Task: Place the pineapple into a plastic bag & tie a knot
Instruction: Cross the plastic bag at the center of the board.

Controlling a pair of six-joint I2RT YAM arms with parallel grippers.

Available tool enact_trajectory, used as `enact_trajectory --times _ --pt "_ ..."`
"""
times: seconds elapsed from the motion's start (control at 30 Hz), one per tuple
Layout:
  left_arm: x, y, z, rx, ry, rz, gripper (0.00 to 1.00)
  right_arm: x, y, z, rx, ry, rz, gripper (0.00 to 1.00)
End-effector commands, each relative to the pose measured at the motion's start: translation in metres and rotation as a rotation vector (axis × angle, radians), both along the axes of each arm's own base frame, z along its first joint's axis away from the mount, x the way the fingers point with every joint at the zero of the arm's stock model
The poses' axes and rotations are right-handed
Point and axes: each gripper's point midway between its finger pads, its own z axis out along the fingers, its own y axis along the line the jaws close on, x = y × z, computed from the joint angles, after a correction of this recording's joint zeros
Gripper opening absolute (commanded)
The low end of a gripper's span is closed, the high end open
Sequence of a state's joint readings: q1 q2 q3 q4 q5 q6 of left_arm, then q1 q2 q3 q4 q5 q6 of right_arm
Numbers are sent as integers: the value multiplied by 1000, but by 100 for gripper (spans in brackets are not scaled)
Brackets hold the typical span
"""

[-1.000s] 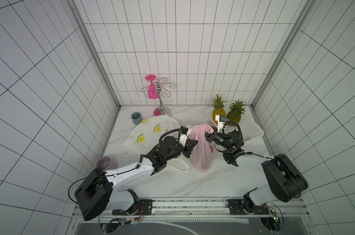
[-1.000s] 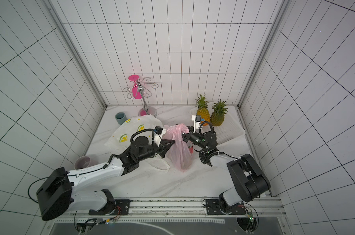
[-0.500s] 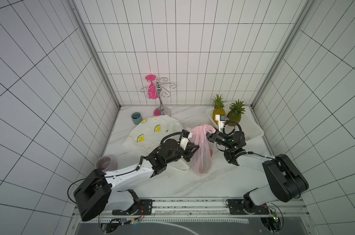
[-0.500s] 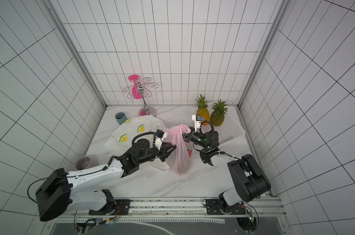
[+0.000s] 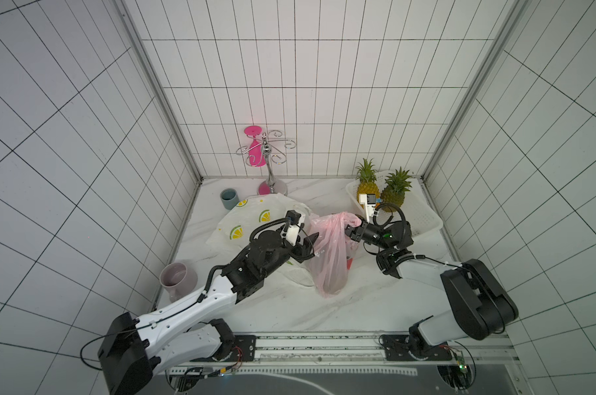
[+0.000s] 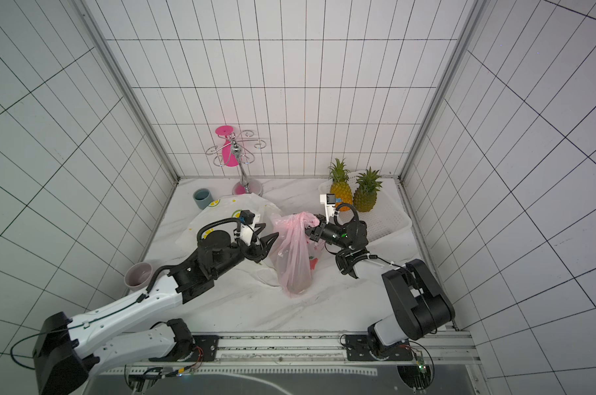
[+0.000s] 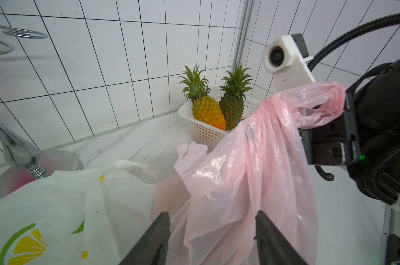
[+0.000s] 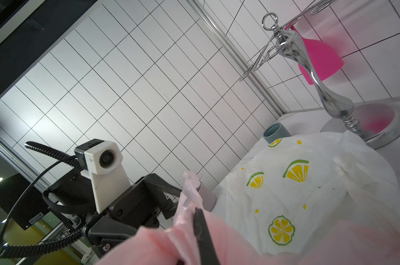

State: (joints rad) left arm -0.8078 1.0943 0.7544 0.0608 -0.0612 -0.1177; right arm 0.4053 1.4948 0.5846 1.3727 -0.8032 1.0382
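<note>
Roughly halfway, by the look of it. Loaded already, judging by the faint bulge sagging low in the pink plastic bag (image 5: pixel 330 253), well below both claws. Taken for the pineapple (image 5: pixel 331 284), though blurred through the film. Hanging bottom-down from the right claw and drawn up to a bunched neck. No knot visible anywhere along that neck. Yet to be tied. Two more pineapples (image 5: pixel 367 186) upright in the white basket (image 5: pixel 423 219) beyond the right claw, apparently spare.

Left arm (image 5: pixel 201 301) stretched low across the table toward the bag. Right arm (image 5: pixel 423 270) folded back, wrist about level. Right claw (image 5: pixel 351 229) clamped shut on the bag's gathered top, holding it up. Left claw (image 7: pixel 214 238) parted to a middling gap, straddling the bag's near flank in the left wrist view, with plastic between the fingers (image 7: pixel 157 236) but not pinched. Loose pink flap (image 7: pixel 190 156) just ahead of them. Probably next: closing on that flap, ready for crossing the two ends.
</note>
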Motion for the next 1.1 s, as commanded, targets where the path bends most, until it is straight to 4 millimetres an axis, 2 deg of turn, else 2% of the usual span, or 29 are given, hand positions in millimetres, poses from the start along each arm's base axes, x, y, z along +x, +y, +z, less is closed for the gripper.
enact_trajectory --times 0.0,0.07,0.13,0.23,0.3,0.43,0.53,0.63,0.8,0.93,1.07 --pt "6 -19 -5 43 -2 -71 61 -18 -11 88 124 -272 -1 0" --pt "5 -33 -16 47 29 -127 59 -18 -11 86 117 -272 -5 0" --pt "3 -41 -26 52 68 -166 49 -16 -12 83 105 -266 -18 0" --pt "0 -42 -39 54 128 -166 17 -13 -15 79 74 -270 -64 0" --pt "-2 -39 -43 35 147 -154 1 -6 -18 73 43 -263 -117 0" --pt "-15 -41 -41 -34 144 -184 0 3 -24 66 18 -262 -202 0" --pt "-27 -52 -38 -76 152 -244 0 9 -27 60 27 -242 -253 0" --pt "-32 -65 -44 -94 180 -287 0 9 -24 59 46 -254 -251 0" --pt "-39 -79 -46 -110 169 -327 0 6 -5 54 74 -232 -149 0" --pt "-33 -71 -39 -69 100 -261 0 2 9 49 78 -187 -30 0" --pt "-25 -67 -55 -33 132 -224 0 -10 12 58 138 -181 77 0"
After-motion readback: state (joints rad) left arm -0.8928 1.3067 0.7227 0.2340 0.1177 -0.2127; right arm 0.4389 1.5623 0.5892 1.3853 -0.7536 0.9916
